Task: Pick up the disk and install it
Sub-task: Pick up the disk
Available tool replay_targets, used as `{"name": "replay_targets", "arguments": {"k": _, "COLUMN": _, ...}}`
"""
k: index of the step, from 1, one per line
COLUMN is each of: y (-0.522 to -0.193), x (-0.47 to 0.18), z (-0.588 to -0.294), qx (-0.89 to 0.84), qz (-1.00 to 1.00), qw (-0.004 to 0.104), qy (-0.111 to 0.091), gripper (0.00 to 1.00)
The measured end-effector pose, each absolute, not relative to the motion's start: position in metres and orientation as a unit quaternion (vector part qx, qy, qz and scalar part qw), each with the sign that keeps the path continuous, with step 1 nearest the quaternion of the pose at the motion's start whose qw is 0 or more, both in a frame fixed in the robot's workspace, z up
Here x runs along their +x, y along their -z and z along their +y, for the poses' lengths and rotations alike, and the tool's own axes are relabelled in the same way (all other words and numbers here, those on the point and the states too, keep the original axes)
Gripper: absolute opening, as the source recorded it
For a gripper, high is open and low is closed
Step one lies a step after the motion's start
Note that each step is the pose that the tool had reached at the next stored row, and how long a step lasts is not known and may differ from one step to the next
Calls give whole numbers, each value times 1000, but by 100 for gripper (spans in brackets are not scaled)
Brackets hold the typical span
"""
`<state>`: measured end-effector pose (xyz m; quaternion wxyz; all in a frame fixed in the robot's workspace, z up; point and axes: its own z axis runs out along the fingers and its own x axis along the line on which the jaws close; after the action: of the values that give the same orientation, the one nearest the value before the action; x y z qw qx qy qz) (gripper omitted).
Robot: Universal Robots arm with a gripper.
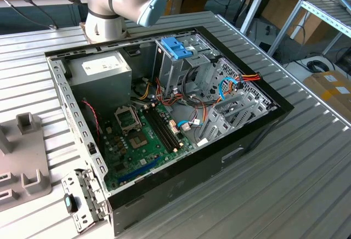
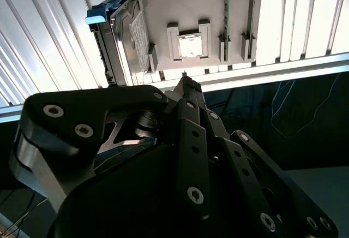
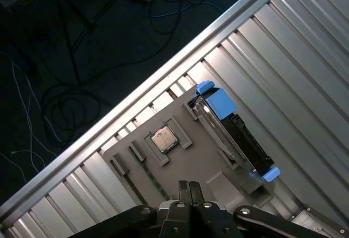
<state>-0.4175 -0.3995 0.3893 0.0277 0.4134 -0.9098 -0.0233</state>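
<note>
Blue-framed metal disk stands on edge in a grey holder on the ribbed tabletop. The gripper, fingers together and empty, hovers near it. Likely rigid, weighty, shock-sensitive; grip across its flat faces.

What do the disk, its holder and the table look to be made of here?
Disk: dark metal body, dully reflective, with a blue frame that looks like matte plastic.
Holder: flat grey, matte, probably plastic, though painted metal can't be excluded.
Table: ribbed silvery metal, likely aluminium, going by its bright sheen.
</note>
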Motion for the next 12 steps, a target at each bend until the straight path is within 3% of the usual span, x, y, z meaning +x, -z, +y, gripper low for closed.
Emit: {"name": "replay_targets", "arguments": {"k": 12, "y": -389, "x": -417, "z": -399, "qx": 424, "qz": -905, "qw": 28, "qy": 23, "gripper": 11}}
